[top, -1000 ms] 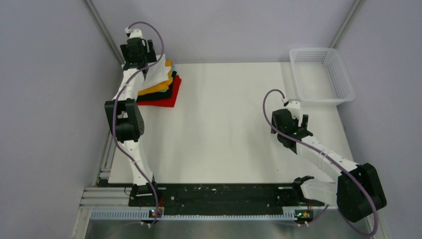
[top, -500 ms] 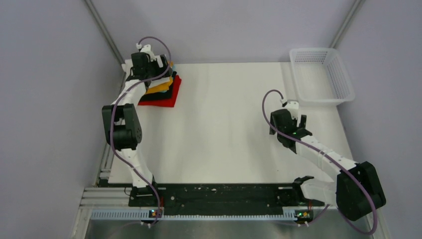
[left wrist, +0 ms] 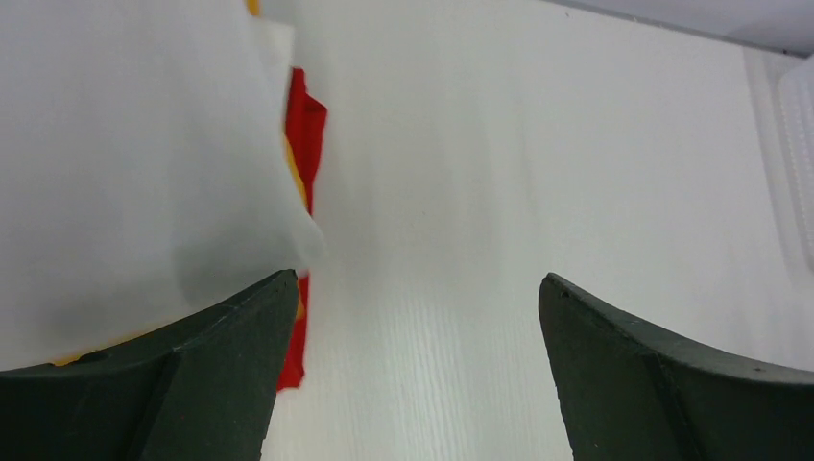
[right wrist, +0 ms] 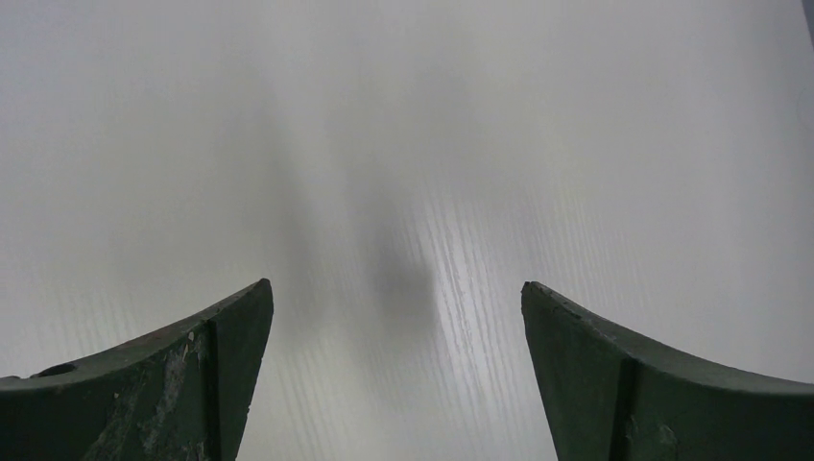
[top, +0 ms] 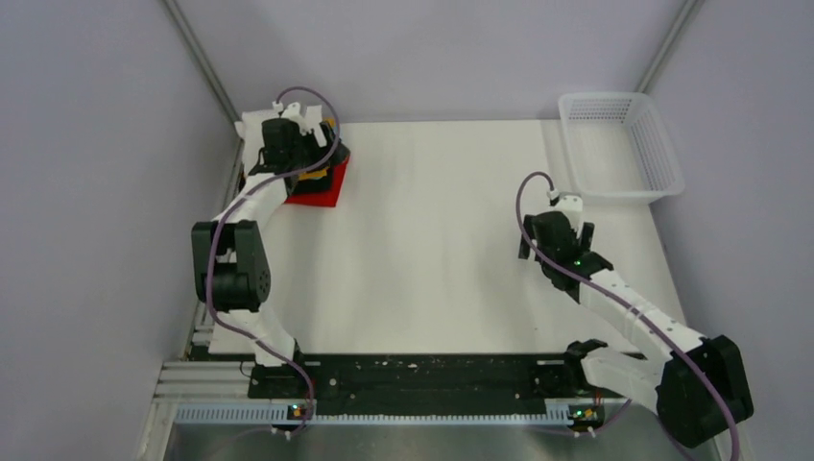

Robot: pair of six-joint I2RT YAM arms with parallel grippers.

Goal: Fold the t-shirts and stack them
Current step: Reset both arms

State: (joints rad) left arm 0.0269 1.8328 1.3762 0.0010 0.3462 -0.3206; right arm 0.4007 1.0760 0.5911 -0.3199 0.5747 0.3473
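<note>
A stack of folded t-shirts lies at the table's far left, with the red one (top: 319, 193) at the bottom; my left arm hides most of it. In the left wrist view the white t-shirt (left wrist: 125, 144) lies on top, with the orange (left wrist: 299, 181) and red (left wrist: 303, 115) edges showing under it. My left gripper (top: 317, 154) is over the stack's right edge, open and empty (left wrist: 413, 288); its left finger (left wrist: 192, 375) is over the white cloth. My right gripper (top: 549, 236) is open and empty above bare table on the right (right wrist: 395, 293).
A white plastic lattice basket (top: 664, 158) stands at the far right corner and also shows at the right edge of the left wrist view (left wrist: 799, 125). Grey walls with metal posts close in the left, back and right. The arm bases stand on a black rail along the near edge.
My left gripper has moved from behind the stack forward and right over it. The white t-shirt still lies on the stack. The right arm shifted slightly.
</note>
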